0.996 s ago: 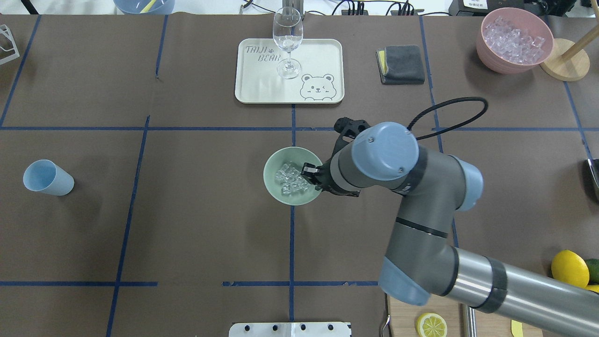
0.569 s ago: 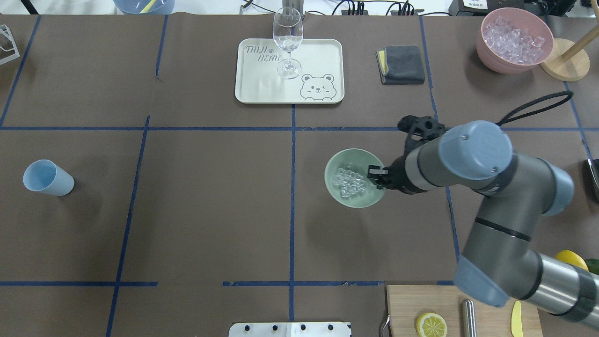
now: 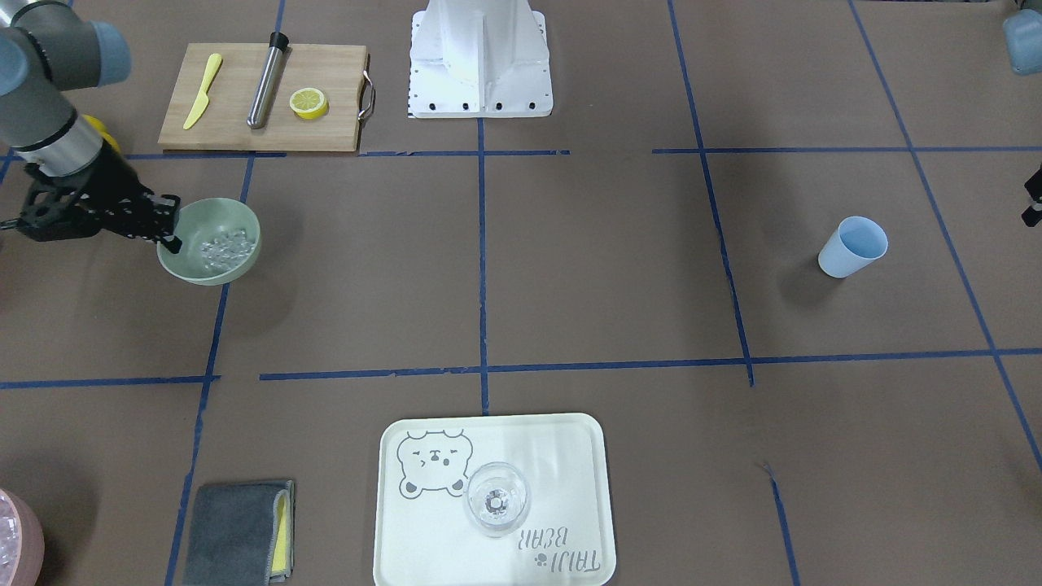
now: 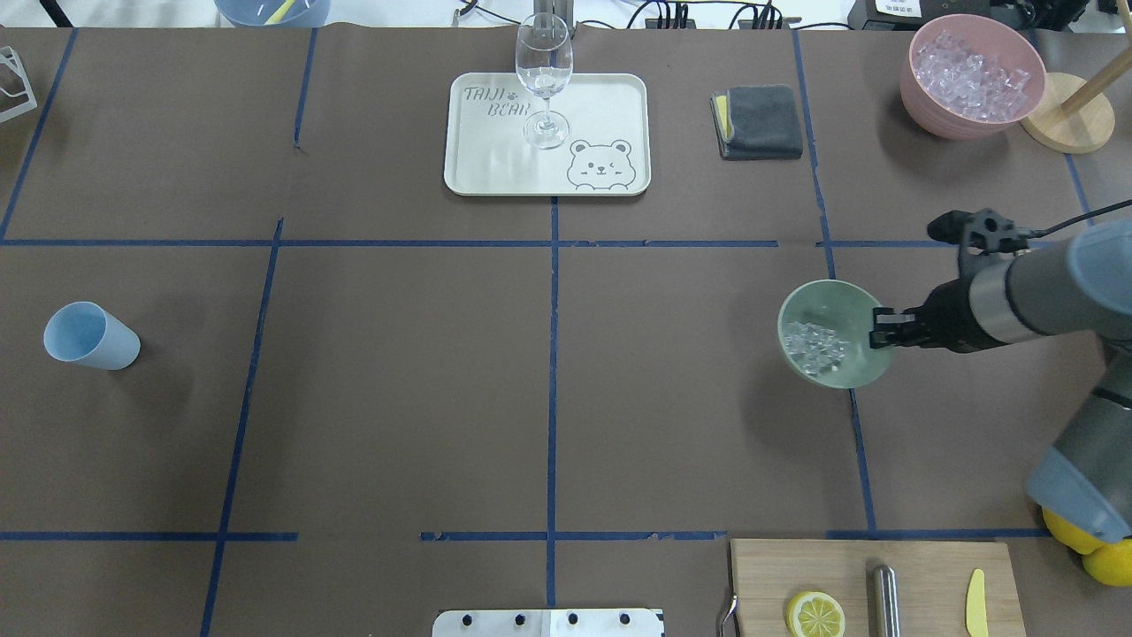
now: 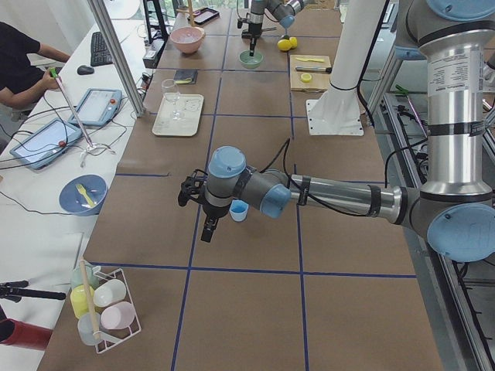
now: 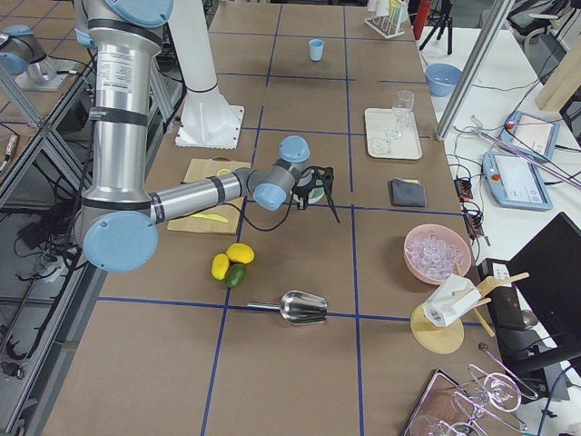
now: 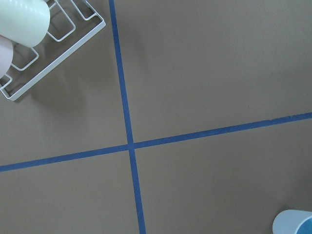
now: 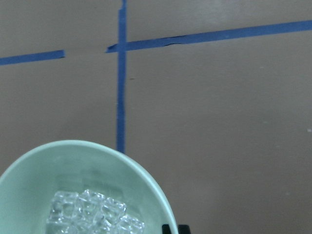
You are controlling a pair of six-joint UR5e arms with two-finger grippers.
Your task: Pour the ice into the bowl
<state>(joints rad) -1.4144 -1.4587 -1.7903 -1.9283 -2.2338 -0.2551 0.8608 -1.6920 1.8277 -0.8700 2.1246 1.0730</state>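
The pale mint-green bowl (image 4: 800, 305) holds a small heap of clear ice cubes (image 4: 814, 347). My right gripper (image 4: 880, 329) is shut on the bowl's right rim and holds it above the table, at the right side. The front-facing view shows the bowl (image 3: 213, 273), the ice (image 3: 224, 247) and the gripper (image 3: 172, 234) at the left. The right wrist view shows the bowl (image 8: 146, 180) and the ice (image 8: 92, 214) from above. My left gripper (image 5: 207, 228) hangs over the table near the light blue cup (image 5: 239, 210); I cannot tell if it is open.
A pink container (image 4: 973, 75) full of ice stands at the far right. A tray (image 4: 610, 97) bears a wine glass (image 4: 544, 80). A grey cloth (image 4: 758, 121), a cutting board (image 4: 761, 584) with a lemon half (image 4: 814, 613), whole lemons (image 4: 1105, 557) and the blue cup (image 4: 88, 336) lie around.
My right gripper has carried the bowl with the ice from the table's middle to the right. The ice has slid toward the bowl's left side.
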